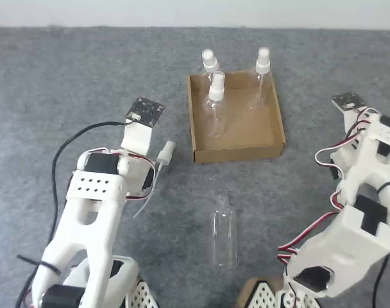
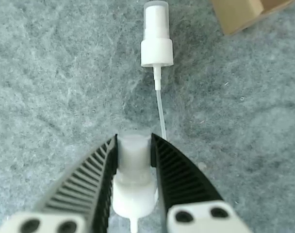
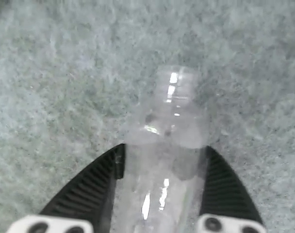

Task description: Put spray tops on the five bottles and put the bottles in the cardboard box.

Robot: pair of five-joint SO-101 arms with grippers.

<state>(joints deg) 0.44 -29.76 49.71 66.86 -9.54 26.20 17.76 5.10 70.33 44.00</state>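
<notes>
The grey felt table (image 1: 67, 77) bears a cardboard box (image 1: 237, 154), a capless bottle (image 1: 224, 234) lying flat and a loose spray top (image 1: 166, 151).

We recorded a grey, felt-like covering (image 1: 67, 83) over the whole work surface, from the near edge to the far edge and from left to right. In both close views its nap appeared coarse and mottled, with lighter and darker flecks. Along the far edge, we noted a pale, plain band (image 1: 182, 11) that ran the full width of the scene and met the covering in a straight line. At the near edge, right of centre, we observed a small tan patch (image 1: 249, 289); we could not identify it.
</notes>
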